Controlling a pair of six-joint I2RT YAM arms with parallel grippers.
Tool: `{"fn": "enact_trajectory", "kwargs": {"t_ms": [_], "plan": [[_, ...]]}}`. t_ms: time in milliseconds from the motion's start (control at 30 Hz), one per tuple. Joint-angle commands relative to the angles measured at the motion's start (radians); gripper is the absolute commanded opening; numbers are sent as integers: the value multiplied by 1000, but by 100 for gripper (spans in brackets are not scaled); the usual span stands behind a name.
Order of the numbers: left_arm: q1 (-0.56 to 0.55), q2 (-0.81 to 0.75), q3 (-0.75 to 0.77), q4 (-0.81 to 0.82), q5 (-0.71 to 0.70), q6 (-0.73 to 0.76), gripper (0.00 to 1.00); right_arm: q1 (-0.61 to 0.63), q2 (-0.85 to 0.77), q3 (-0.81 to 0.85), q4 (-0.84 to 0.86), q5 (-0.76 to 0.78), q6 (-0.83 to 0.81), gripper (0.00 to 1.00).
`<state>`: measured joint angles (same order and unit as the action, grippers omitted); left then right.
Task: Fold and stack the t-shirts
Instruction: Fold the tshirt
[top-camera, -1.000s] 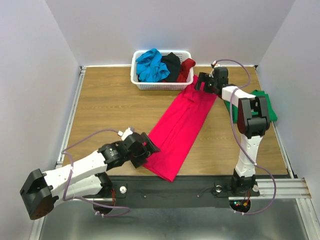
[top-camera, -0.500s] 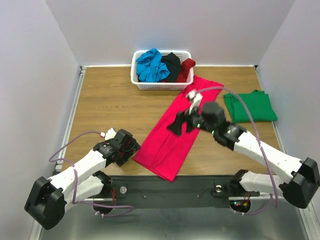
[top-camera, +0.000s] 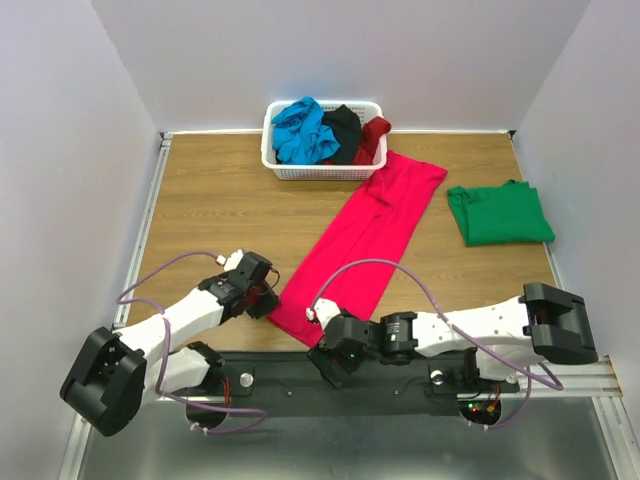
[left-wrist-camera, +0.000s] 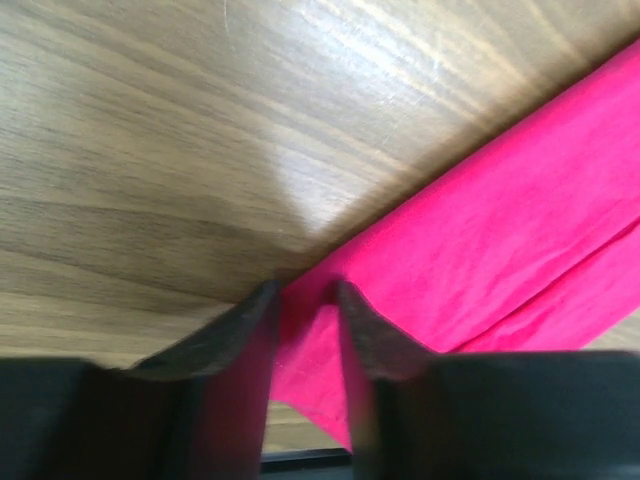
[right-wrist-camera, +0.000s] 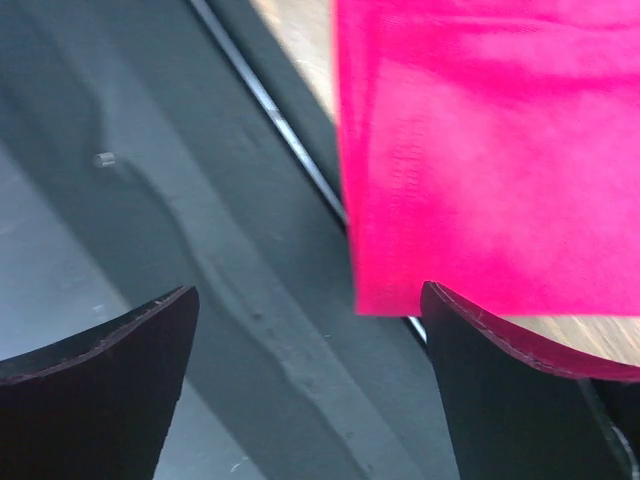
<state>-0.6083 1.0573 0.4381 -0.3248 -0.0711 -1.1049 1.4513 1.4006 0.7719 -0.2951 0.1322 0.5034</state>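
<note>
Overhead, shows pink shirt (top-camera: 365, 235) slantwise on bench (top-camera: 210, 210), from basket (top-camera: 320, 172) to near edge; left tool (top-camera: 262, 298) at its near left corner, right tool (top-camera: 328, 345) just off its near end. Through left wrist, finds tool narrow, fingers (left-wrist-camera: 240, 335) astride shirt's edge, cloth between; firm pinch or not, cannot tell. Through right wrist, finds tool wide, shirt's hem just ahead, level with fingertips (right-wrist-camera: 120, 360).

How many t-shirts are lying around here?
5. The pink-red shirt lies across the table; the green shirt sits at right; the blue shirt, black shirt and dark red shirt fill the white basket, which may hide more.
</note>
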Motion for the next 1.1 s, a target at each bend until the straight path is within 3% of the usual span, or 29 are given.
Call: {"fn": "enact_trajectory", "kwargs": {"t_ms": [0, 100, 233, 433, 467, 533, 567, 700, 800, 1067], "plan": [[-2, 7, -24, -31, 19, 60, 32, 38, 14, 32, -18, 102, 47, 96], [-2, 18, -21, -31, 27, 79, 29, 70, 70, 43, -19, 156, 37, 93], [-2, 21, -19, -30, 31, 89, 0, 72, 113, 67, -19, 211, 6, 89], [-2, -32, -44, -30, 40, 94, 0, 73, 195, 83, -19, 216, 1, 75], [-2, -45, -48, -28, 44, 91, 0, 73, 208, 81, -19, 222, 6, 63], [-2, -80, -64, -11, 56, 91, 0, 73, 218, 79, -19, 234, 18, 49], [-2, -92, -68, -8, 62, 91, 0, 72, 221, 79, -21, 241, 20, 36], [-2, -157, -78, -3, 67, 89, 0, 73, 227, 89, -32, 283, 23, 20], [-2, -194, -75, -10, 97, 86, 0, 73, 224, 104, -42, 317, 35, 1], [-2, -227, 8, -22, 111, 86, 0, 73, 117, 135, -87, 369, 72, 0]]}}
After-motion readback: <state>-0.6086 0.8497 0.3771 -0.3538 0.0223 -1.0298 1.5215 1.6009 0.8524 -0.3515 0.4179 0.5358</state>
